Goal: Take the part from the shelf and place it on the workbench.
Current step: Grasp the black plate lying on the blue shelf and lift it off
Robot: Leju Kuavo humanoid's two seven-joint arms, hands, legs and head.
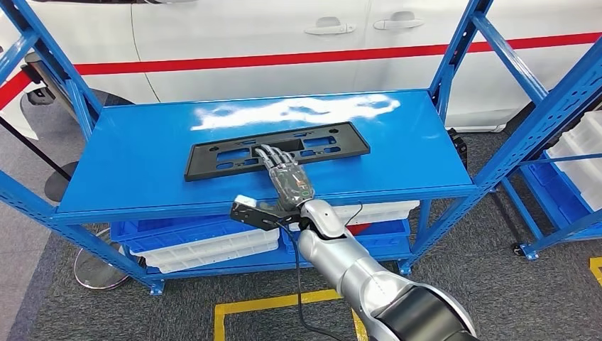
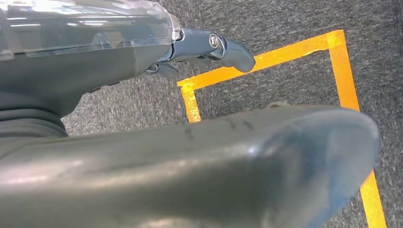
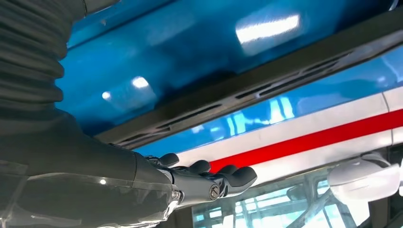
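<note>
The part, a flat black licence-plate frame (image 1: 213, 153), lies lengthwise on the top board of the blue shelf (image 1: 128, 156). My right hand (image 1: 284, 174) reaches over the shelf's front edge, and its straight fingers hover above the frame near its middle, gripping nothing. In the right wrist view the frame (image 3: 266, 80) runs as a dark bar across the blue board, with my right hand's fingers (image 3: 228, 178) stretched out beside it. My left hand (image 2: 95, 71) hangs over the grey carpet, fingers loose and holding nothing.
A white car with a red stripe (image 1: 284, 57) stands close behind the shelf. White and blue bins (image 1: 206, 245) fill the lower shelf. A second blue rack with white bins (image 1: 568, 153) stands to the right. Yellow floor tape (image 1: 277, 304) marks the carpet in front.
</note>
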